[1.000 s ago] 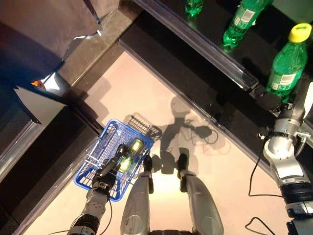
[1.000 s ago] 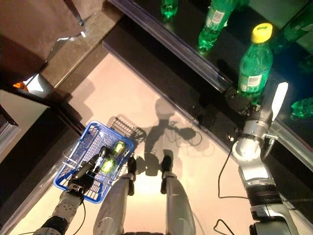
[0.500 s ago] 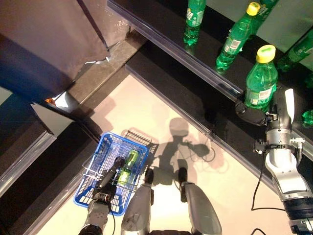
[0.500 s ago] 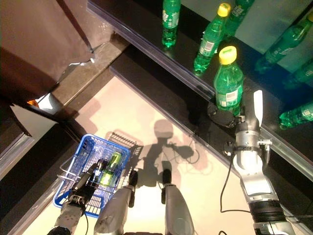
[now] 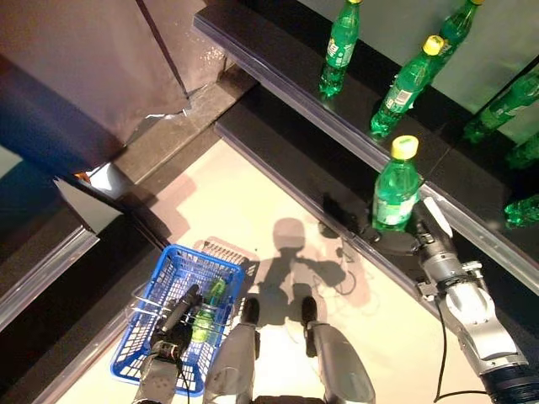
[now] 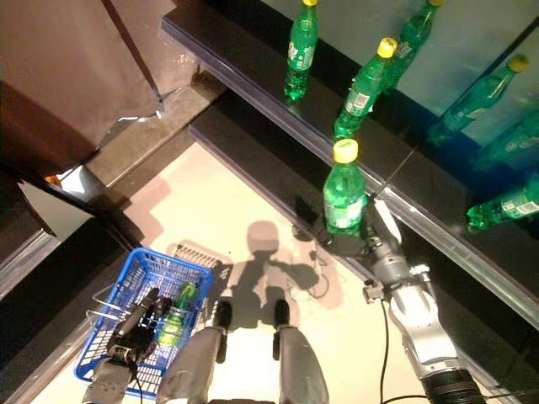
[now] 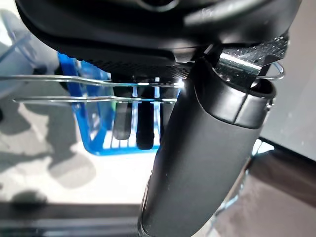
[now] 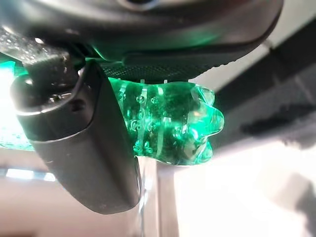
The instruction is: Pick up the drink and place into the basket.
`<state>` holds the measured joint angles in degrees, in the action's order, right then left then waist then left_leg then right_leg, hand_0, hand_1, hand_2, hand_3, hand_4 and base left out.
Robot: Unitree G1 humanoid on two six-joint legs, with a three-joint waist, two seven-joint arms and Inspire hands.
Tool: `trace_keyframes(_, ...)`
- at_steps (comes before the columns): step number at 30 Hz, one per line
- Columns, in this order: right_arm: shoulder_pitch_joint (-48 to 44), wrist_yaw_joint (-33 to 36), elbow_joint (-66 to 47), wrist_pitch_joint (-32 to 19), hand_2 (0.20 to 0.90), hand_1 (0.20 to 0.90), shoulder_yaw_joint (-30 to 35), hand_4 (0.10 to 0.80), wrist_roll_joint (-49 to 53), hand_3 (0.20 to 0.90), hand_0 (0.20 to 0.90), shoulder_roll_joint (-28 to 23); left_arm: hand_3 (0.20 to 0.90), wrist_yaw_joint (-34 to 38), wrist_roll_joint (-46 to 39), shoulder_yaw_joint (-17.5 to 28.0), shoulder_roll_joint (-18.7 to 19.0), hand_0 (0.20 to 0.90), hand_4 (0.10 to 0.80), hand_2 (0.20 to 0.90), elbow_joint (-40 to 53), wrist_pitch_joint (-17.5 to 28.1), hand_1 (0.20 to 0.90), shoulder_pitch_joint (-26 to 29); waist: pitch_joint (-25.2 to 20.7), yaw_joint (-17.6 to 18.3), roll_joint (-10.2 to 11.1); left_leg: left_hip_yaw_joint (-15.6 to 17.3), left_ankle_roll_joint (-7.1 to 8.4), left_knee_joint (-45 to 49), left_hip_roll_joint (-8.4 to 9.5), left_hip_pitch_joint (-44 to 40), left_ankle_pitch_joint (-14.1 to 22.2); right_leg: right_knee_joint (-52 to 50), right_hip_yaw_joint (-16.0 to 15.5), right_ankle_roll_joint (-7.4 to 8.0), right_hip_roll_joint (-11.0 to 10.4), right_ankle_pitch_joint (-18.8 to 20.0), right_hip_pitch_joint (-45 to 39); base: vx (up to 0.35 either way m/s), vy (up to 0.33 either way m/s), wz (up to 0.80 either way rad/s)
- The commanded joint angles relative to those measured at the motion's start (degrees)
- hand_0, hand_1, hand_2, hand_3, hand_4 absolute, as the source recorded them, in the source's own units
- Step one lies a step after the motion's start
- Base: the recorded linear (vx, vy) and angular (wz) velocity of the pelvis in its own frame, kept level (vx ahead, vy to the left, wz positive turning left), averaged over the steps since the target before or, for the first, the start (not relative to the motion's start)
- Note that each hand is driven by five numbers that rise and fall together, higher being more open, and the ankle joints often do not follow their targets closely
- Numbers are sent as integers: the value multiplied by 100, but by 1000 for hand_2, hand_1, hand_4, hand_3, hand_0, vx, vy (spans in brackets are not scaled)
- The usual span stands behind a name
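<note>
Both eye views look steeply down from the head, sharing floor, basket [image 5: 173,316] and shelf [image 6: 253,71]. Each wrist camera sits tight against its own hand [image 7: 207,148].

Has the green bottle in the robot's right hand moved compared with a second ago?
Yes. The right hand has carried the held bottle off the shelf edge, out over the lower ledge toward the floor; the shelf bottles remain standing behind it.
</note>
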<state>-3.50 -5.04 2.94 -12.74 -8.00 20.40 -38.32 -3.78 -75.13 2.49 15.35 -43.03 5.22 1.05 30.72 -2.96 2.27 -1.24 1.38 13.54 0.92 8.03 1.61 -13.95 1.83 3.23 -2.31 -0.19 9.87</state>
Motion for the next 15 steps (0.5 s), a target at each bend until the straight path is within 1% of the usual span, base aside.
trace_keyframes(1, -295, -394, -1382, -511, 300, 300, -3, 100, 688, 200, 300, -396, 200, -1277, 697, -219, 1048, 300, 100, 300, 2011, 468, 300, -19, -854, 100, 32, -59, -171, 63, 440, 3, 79, 593, -112, 443, -7, 361, -230, 15, 49, 22)
trace_keyframes(2, -295, -440, -1359, -465, 300, 300, -42, 100, 688, 200, 300, -390, 200, -1286, 756, -273, 1066, 300, 100, 300, 2168, 386, 300, -4, -875, 98, 32, -66, -169, 16, 446, -42, 64, 642, -126, 441, -11, 376, -273, 31, 60, 22)
trace_keyframes(3, -336, -575, -1251, -303, 300, 300, -211, 100, 791, 200, 300, -360, 200, -1401, 954, -496, 1146, 300, 100, 300, 2679, 234, 300, 76, -960, 63, 21, -101, -159, -98, 478, -157, 37, 804, -183, 444, -29, 431, -387, 34, 52, 25)
trace_keyframes(4, -377, -672, -1164, -201, 300, 300, -301, 100, 809, 200, 300, -327, 200, -1492, 1064, -601, 1191, 300, 100, 300, 2903, 202, 300, 127, -990, 48, 16, -122, -154, -159, 486, -237, 31, 888, -230, 448, -46, 458, -470, 31, 62, 29)
trace_keyframes(6, -473, -661, -1025, 52, 300, 300, -562, 100, 778, 200, 300, -252, 200, -1455, 1310, -813, 1321, 300, 100, 300, 3599, -9, 300, 225, -1092, -32, -15, -165, -130, -263, 502, -396, 28, 1064, -381, 470, -100, 511, -637, 18, 38, 26)
trace_keyframes(7, -487, -664, -993, 100, 300, 300, -606, 100, 790, 200, 300, -233, 200, -1458, 1334, -838, 1346, 300, 100, 300, 3699, -58, 300, 249, -1111, -43, -22, -171, -128, -288, 502, -429, 27, 1091, -410, 472, -111, 515, -669, 22, 45, 16)
trace_keyframes(8, -528, -701, -863, 297, 300, 300, -786, 100, 795, 200, 300, -139, 200, -1426, 1422, -956, 1438, 300, 100, 300, 4076, -235, 300, 374, -1210, -88, -51, -187, -114, -369, 505, -543, 29, 1196, -499, 475, -141, 518, -804, 23, 49, 12)
trace_keyframes(13, -729, -680, -446, 569, 300, 300, -1288, 100, 640, 200, 300, 134, 200, -1588, 1542, -1383, 1596, 300, 100, 300, 4709, -864, 300, 849, -1516, -169, -150, -284, -64, -640, 487, -831, -3, 1443, -695, 477, -217, 517, -1115, 12, 45, 16)
trace_keyframes(14, -773, -660, -403, 605, 300, 300, -1346, 100, 655, 200, 300, 164, 200, -1622, 1480, -1460, 1631, 300, 100, 300, 4771, -929, 300, 923, -1553, -174, -165, -298, -57, -692, 482, -869, -13, 1476, -711, 481, -226, 516, -1151, -22, 45, 19)
trace_keyframes(15, -877, -645, -281, 656, 300, 300, -1473, 100, 720, 200, 300, 239, 200, -1696, 1318, -1611, 1669, 300, 100, 300, 4877, -1086, 300, 1083, -1631, -186, -195, -327, -44, -805, 469, -945, -37, 1537, -740, 487, -242, 513, -1216, -23, 45, 11)
